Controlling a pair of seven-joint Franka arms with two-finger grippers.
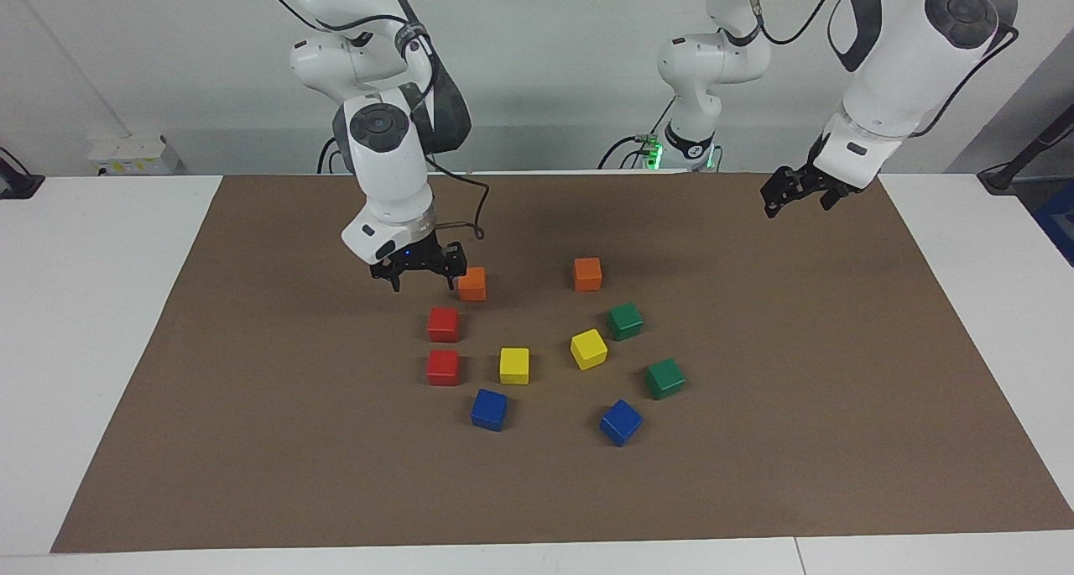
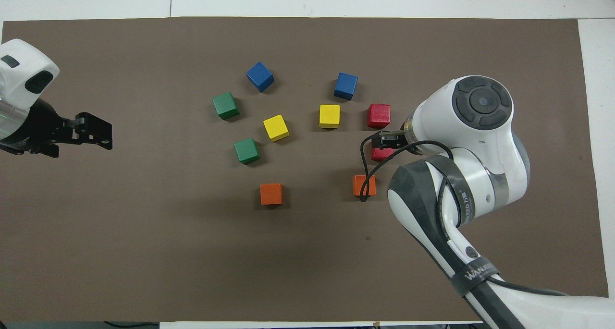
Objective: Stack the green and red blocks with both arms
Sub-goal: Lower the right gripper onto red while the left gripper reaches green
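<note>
Two red blocks lie on the brown mat toward the right arm's end, one (image 1: pixel 443 324) nearer to the robots than the other (image 1: pixel 442 367) (image 2: pixel 378 115). Two green blocks (image 1: pixel 625 321) (image 1: pixel 664 378) sit toward the left arm's end, also seen from overhead (image 2: pixel 247 151) (image 2: pixel 226 105). My right gripper (image 1: pixel 422 281) hangs open above the mat, over the nearer red block (image 2: pixel 383 154), which it partly covers in the overhead view. My left gripper (image 1: pixel 793 196) (image 2: pixel 91 133) waits open and empty, raised over the mat's edge at the left arm's end.
Two orange cubes (image 1: pixel 471 284) (image 1: pixel 587 274) lie nearest the robots; the first sits just beside the right gripper's fingers. Two yellow cubes (image 1: pixel 514 365) (image 1: pixel 588 348) and two blue cubes (image 1: pixel 489 410) (image 1: pixel 621 422) lie among and past the task blocks. The mat (image 1: pixel 252 441) covers the white table.
</note>
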